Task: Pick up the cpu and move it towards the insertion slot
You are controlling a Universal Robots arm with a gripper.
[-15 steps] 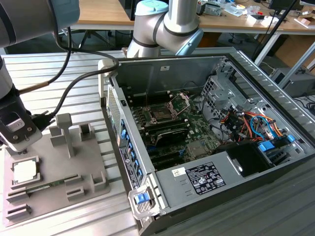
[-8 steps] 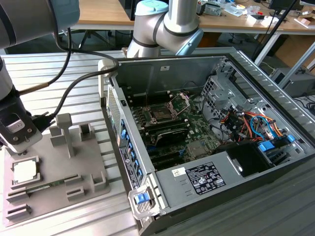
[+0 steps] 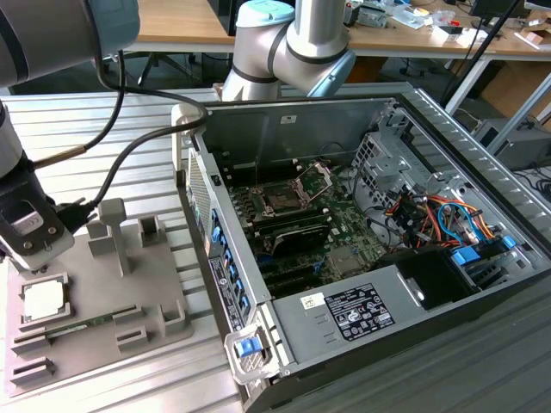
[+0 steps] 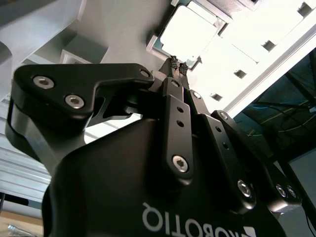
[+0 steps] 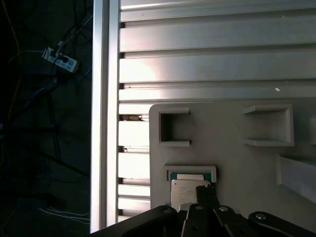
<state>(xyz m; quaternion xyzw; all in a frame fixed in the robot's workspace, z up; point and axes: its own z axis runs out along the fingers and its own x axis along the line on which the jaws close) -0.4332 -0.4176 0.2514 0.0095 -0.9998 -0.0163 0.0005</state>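
The tool (image 4: pixel 178 64) hangs low over the grey tray (image 3: pixel 96 284) at the exterior view's left, and the cpu (image 3: pixel 43 299) lies flat in its square recess right under the tips. In the first wrist view the dark tip sits over the edge of the chip's pale metal top, so the cpu is straight down from the tool, not off to a side. From where I stand, the tool looks clenched: in the second wrist view its two fingertips (image 4: pixel 174 62) are drawn close together with nothing between them, and the chip is not lifted. The insertion slot (image 3: pixel 282 200) is well apart from all this, towards the exterior view's right, down inside the open computer case (image 3: pixel 344 112) with its load plate (image 3: pixel 314 179) tipped up. The case wall stands between tray and slot on the ribbed tabletop (image 3: pixel 86 155).
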